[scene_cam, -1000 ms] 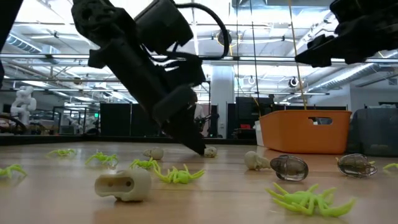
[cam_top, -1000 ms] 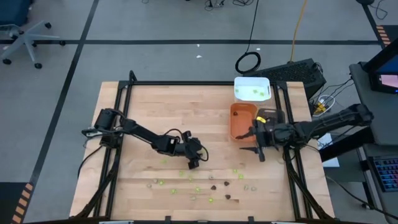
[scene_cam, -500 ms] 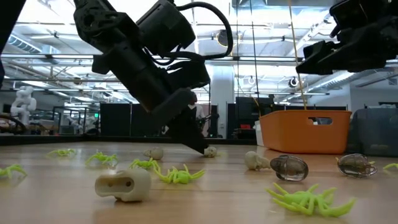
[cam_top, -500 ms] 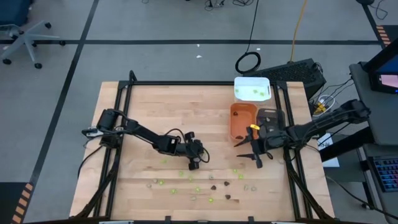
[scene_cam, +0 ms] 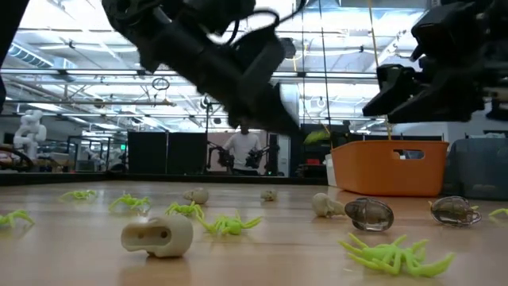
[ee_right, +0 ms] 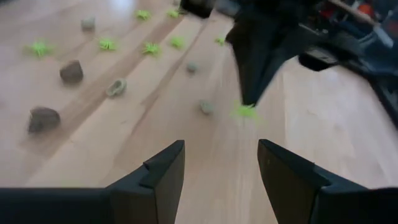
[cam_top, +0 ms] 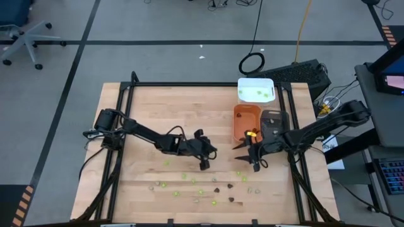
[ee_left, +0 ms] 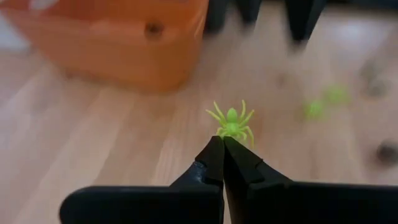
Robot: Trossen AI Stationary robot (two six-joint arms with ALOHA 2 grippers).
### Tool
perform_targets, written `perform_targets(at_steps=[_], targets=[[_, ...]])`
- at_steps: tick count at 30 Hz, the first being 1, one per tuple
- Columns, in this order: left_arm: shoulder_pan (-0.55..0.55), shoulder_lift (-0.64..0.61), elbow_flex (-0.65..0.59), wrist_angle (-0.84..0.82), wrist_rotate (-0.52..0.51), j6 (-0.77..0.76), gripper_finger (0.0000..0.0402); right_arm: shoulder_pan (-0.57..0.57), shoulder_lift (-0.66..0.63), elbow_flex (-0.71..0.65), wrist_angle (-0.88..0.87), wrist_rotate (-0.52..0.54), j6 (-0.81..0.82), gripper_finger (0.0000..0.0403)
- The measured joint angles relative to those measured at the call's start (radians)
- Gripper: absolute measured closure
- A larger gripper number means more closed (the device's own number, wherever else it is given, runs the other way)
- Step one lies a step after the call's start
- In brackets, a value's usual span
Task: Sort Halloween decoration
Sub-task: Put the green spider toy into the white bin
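Note:
The Halloween decoration lies scattered along the table's near half: lime-green spiders [cam_top: 184, 176], dark brown pieces [cam_top: 216, 188] and pale skulls [scene_cam: 157, 236]. My left gripper [ee_left: 222, 142] is above the table's middle, shut on one lime-green spider [ee_left: 231, 120]. That spider also shows in the right wrist view, at the left gripper's tip [ee_right: 247, 112]. My right gripper [ee_right: 221, 158] hovers open just to the right of it, near the orange tray [cam_top: 246, 121], with nothing between its fingers. My left gripper pinches the spider's rear legs [ee_left: 227, 132] between the very ends of its two fingertips. The fingers slant down toward the table's right side. The spider's body sticks out beyond the tips, lifted clear of the table.
A white tray [cam_top: 255, 90] with green pieces in it stands at the back right. A grey tray [cam_top: 273, 118] sits beside the orange one. The table's far left half [cam_top: 164, 107] is bare wood. A person stands in the room beyond the table [scene_cam: 242, 151].
My left gripper has risen off the table and gone toward the table's right edge, with the green spider now at its fingertips and clear of the wood. My right gripper has come down and toward the table's middle, and it has stayed open.

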Motion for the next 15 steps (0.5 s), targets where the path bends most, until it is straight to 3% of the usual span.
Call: perform_targets(at_steps=[4,8,15], targets=[[0.000,0.000,0.008,0.103,0.019,-0.057,0.0401,0.000,0.100,0.000,0.146,0.024,-0.117,0.0216],[-0.007,0.000,0.008,0.172,0.055,-0.082,0.0401,0.000,0.176,0.000,0.272,0.158,-0.188,0.0216],[-0.020,0.000,0.008,0.198,0.068,-0.134,0.0401,0.006,0.242,0.000,0.408,0.156,-0.284,0.0223]])
